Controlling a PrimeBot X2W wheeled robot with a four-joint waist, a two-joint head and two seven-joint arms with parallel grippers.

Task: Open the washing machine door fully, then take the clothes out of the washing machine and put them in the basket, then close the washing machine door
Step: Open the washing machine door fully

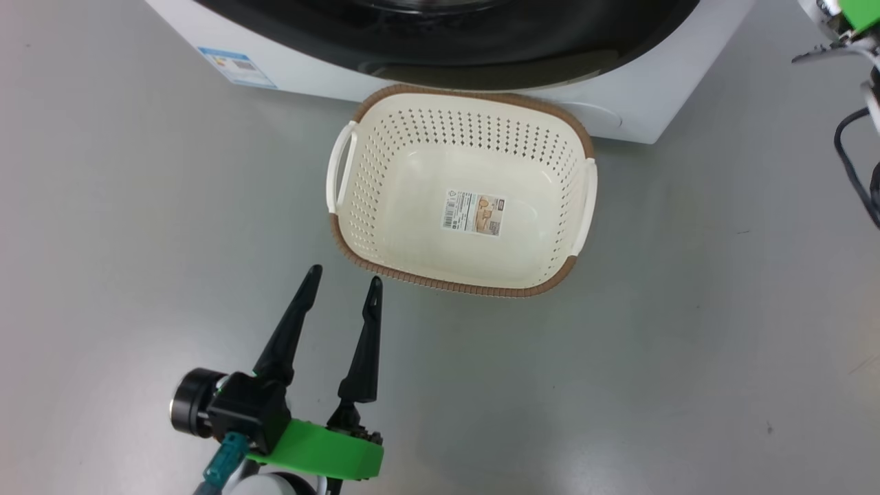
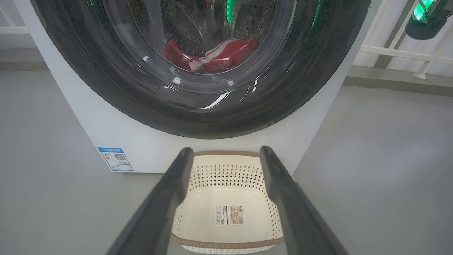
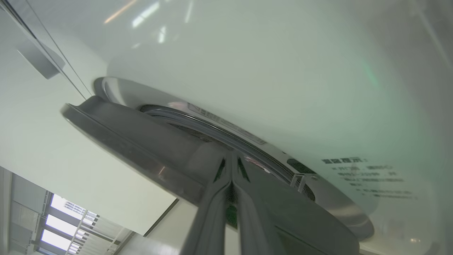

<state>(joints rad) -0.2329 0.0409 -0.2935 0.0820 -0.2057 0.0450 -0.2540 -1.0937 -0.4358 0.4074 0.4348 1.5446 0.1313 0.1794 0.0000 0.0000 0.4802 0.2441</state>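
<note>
The basket [image 1: 385, 172] sits just before the washing machine [image 1: 309, 75]; further out hangs the left gripper [image 1: 345, 275], released. The right gripper [image 3: 231, 159] is clenched at the edge of the washing machine door [image 3: 141, 141].

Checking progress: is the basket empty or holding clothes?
Empty: the basket shows its bare bottom and paper label; the clothes lie behind the washing machine door glass.

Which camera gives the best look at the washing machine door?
The left wrist view: the washing machine door faces it, black ring and glass, red clothes behind. The head view catches its bottom rim; the right wrist view, its edge up close.
</note>
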